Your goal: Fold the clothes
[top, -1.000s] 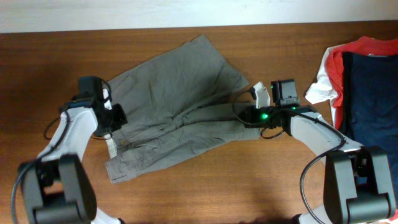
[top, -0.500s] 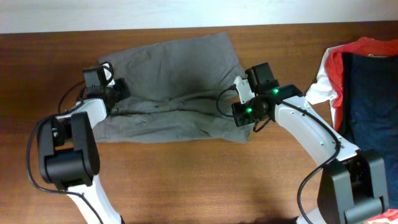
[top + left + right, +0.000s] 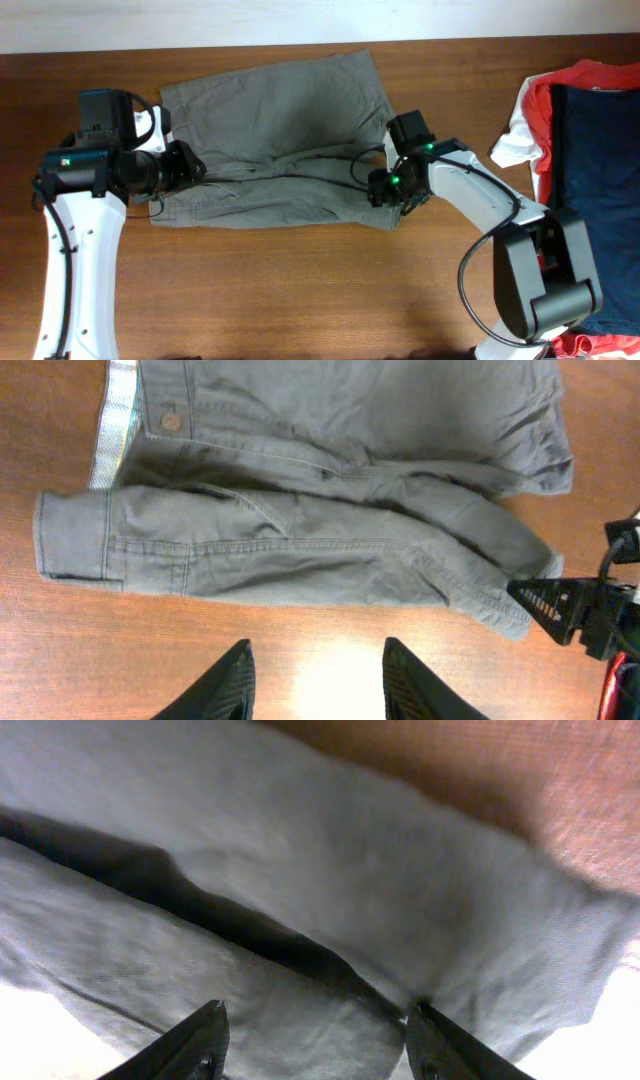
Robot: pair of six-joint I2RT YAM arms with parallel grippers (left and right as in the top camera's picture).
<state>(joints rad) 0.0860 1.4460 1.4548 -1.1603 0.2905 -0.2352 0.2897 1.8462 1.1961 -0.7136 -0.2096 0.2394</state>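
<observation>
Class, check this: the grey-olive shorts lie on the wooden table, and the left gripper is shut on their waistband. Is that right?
Not quite. The left wrist view shows the left gripper open, its fingers apart above bare wood, holding nothing. The grey-olive shorts do lie on the wooden table.

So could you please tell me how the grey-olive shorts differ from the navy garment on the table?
The grey-olive shorts lie mid-table, fully inside the frame; the navy garment sits at the right edge, cut off by it. The shorts rest on the table; the navy garment lies over a red-orange garment. Both are cloth lying fairly flat.
</observation>
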